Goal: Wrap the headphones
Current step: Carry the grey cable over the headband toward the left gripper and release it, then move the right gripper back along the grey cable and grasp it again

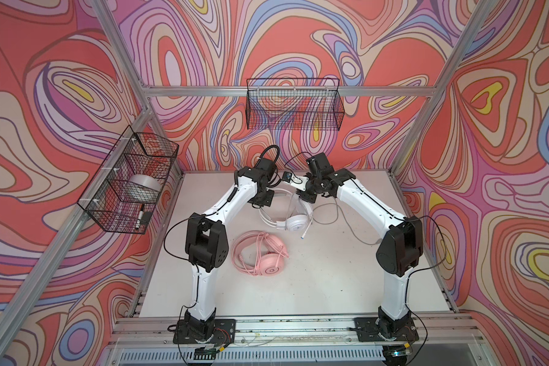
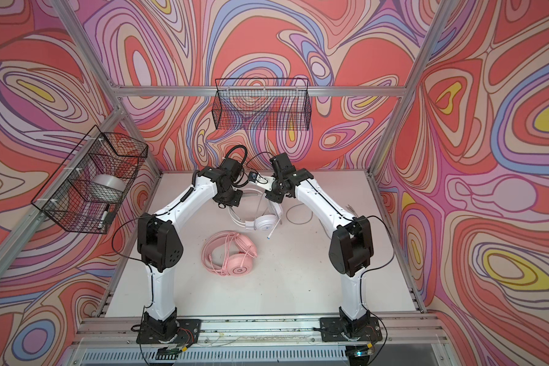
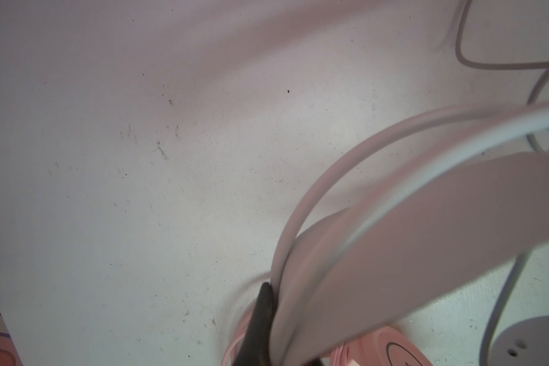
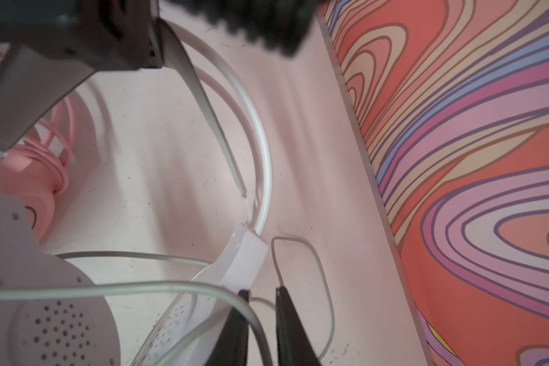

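Observation:
The white headphones (image 1: 295,223) (image 2: 265,223) lie mid-table toward the back, with the headband (image 3: 393,237) raised. My left gripper (image 1: 262,202) (image 3: 274,294) is shut on that headband; one black finger (image 3: 262,313) presses its edge and the other is hidden. The grey cable (image 1: 346,221) (image 4: 140,288) trails loosely to the right. It runs through the gap of my right gripper (image 1: 306,198) (image 4: 262,293), which is open a little beside the headband slider (image 4: 244,253). The pink headphones (image 1: 268,266) (image 2: 238,266) lie nearer the front, their pink cable coiled around them.
On the left frame hangs a wire basket (image 1: 130,180) holding a tape roll (image 1: 143,187) and a marker (image 1: 140,217). Another wire basket (image 1: 295,104) hangs on the back rail. The patterned back wall (image 4: 457,158) stands close behind the right gripper.

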`<action>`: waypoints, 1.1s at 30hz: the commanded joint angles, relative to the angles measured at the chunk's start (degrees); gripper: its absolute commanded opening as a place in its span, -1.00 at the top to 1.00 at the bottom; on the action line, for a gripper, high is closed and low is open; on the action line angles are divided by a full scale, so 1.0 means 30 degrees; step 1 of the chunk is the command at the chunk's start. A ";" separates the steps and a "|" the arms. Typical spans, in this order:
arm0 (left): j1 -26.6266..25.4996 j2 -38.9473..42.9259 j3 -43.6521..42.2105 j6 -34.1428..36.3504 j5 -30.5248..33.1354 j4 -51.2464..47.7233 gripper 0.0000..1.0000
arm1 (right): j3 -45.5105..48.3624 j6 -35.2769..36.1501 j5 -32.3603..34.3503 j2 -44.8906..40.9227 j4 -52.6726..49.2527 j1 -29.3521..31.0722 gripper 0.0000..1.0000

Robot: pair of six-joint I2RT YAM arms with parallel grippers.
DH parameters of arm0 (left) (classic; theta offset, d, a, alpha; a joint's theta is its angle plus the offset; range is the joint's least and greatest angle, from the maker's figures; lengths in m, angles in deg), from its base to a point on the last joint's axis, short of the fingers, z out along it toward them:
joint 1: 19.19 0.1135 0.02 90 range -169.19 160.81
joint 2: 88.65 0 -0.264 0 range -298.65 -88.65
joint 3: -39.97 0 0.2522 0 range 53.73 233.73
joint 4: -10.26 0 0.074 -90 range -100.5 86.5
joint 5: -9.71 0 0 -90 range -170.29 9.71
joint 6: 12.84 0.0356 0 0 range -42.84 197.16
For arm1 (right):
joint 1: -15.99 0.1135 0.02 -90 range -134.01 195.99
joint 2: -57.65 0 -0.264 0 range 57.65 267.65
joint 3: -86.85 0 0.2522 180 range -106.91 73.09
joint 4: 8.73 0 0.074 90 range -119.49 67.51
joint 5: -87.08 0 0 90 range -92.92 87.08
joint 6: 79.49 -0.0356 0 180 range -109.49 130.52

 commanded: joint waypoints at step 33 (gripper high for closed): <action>0.1407 0.2303 -0.1686 -0.0112 -0.6596 0.1138 1.00 | 0.1245 -1.4218 -0.0691 0.2542 0.0137 -0.5573 0.46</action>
